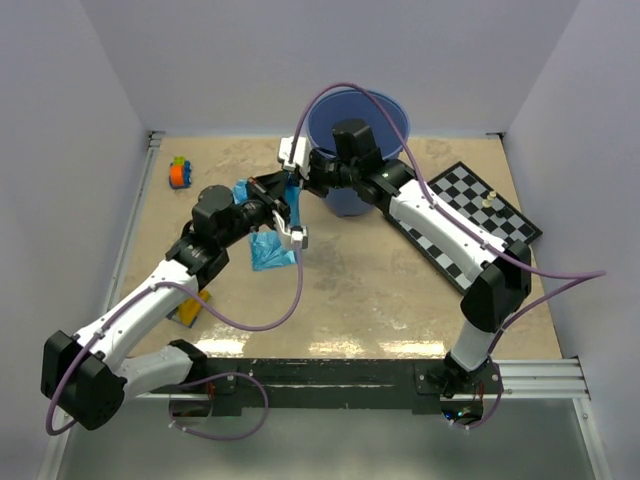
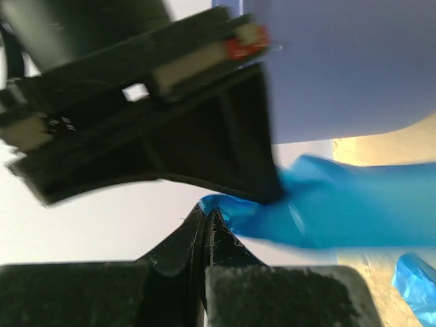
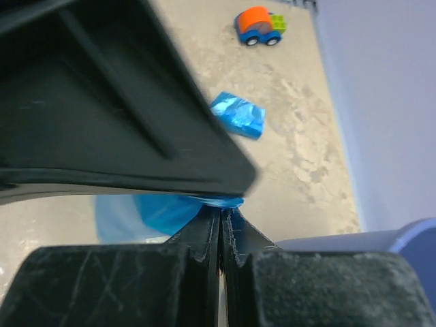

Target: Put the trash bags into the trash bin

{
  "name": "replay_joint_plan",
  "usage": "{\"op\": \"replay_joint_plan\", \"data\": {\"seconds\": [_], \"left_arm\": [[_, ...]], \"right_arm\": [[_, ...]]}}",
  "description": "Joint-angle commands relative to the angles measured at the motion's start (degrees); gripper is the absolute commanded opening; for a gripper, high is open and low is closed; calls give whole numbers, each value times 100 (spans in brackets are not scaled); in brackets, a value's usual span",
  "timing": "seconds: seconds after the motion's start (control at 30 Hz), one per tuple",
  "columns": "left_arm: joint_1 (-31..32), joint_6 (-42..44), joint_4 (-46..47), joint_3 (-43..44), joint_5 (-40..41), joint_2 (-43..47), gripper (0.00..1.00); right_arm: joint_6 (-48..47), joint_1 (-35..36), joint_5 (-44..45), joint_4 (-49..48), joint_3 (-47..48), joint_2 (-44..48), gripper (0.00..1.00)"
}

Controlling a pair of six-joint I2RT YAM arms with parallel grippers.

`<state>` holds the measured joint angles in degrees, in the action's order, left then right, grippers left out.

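Observation:
The trash bin [image 1: 372,112], a round blue bucket, stands at the back centre. My left gripper [image 1: 288,204] and right gripper [image 1: 298,180] meet just left of it, both shut on one blue trash bag [image 1: 292,192] held above the table. In the left wrist view my gripper [image 2: 207,210] pinches the bag's corner [image 2: 340,211], with the bin's wall [image 2: 347,68] behind. In the right wrist view my gripper [image 3: 221,208] pinches the same film [image 3: 163,212]. The held bag's lower part hangs down below. A second, folded bag [image 1: 242,190] [image 3: 238,114] lies to the left.
A chessboard [image 1: 480,215] lies on the right. An orange toy car [image 1: 180,172] [image 3: 257,27] sits at the back left. A yellow and blue block [image 1: 188,308] lies under the left arm. Grey walls close in the sandy table on three sides.

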<state>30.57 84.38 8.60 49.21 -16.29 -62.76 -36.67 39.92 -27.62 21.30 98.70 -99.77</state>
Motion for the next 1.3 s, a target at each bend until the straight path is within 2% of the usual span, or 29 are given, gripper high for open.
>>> {"op": "replay_joint_plan", "data": {"seconds": [0.0,0.07,0.23,0.33,0.47,0.6,0.67,0.77,0.87,1.0,1.1,1.2,1.27], "left_arm": [[20,-114,643,475,38,-288,0],[-24,-115,625,406,126,-377,0],[-51,-36,-94,-16,13,-176,0],[-25,26,-481,-87,-216,114,0],[-16,184,-509,140,-243,115,0],[-24,193,-298,562,81,-297,0],[-77,210,-254,686,371,-551,0],[-104,254,-376,748,636,-799,0],[-95,141,-298,678,357,-668,0],[11,70,308,414,-250,-106,0],[19,-9,169,528,-681,132,0],[28,0,-51,581,-604,63,0],[-7,87,-331,598,-393,-112,0]], "right_arm": [[-165,139,-506,215,184,194,0],[0,139,-787,191,465,247,0],[449,-90,-641,-257,1002,125,0],[239,-90,-176,-310,801,1,0],[168,-72,37,-302,283,-34,0],[-33,24,-602,171,281,88,0],[-130,24,-1304,462,535,203,0],[141,-28,-1641,551,1098,125,0],[204,-37,-1284,411,1249,-16,0],[186,-28,-20,-11,618,-271,0],[177,-37,511,-117,405,-473,0],[326,-28,188,-143,554,-378,0],[406,-28,-469,-83,799,-167,0]]}}
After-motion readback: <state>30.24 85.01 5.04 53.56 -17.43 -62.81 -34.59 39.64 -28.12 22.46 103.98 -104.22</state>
